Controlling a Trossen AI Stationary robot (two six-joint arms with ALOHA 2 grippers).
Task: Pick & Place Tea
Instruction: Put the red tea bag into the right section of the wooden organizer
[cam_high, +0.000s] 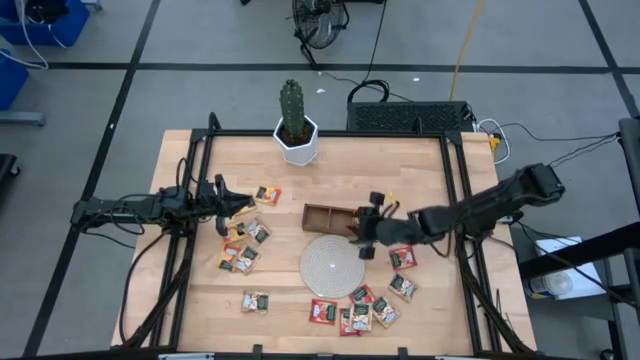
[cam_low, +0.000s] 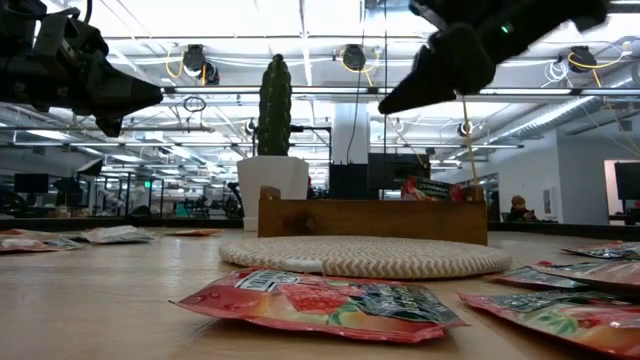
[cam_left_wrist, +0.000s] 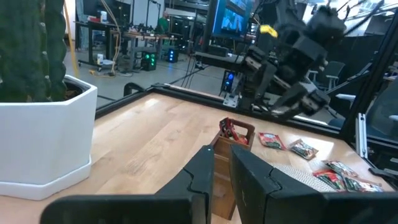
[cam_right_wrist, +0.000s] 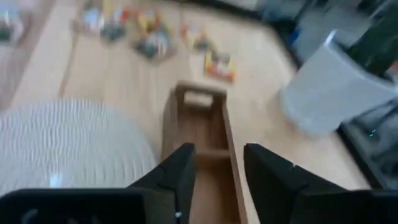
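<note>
Brown three-compartment wooden tray (cam_right_wrist: 202, 134) is well below the right hand (cam_right_wrist: 217, 171), part-open and empty, probably for sachet release.

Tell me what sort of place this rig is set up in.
Probably a robotics lab or open workshop. Behind the wooden table the low view shows exposed ceiling pipes and strip lighting; the left wrist view shows lit monitors and equipment benches; cables trail across the grey floor.
</note>
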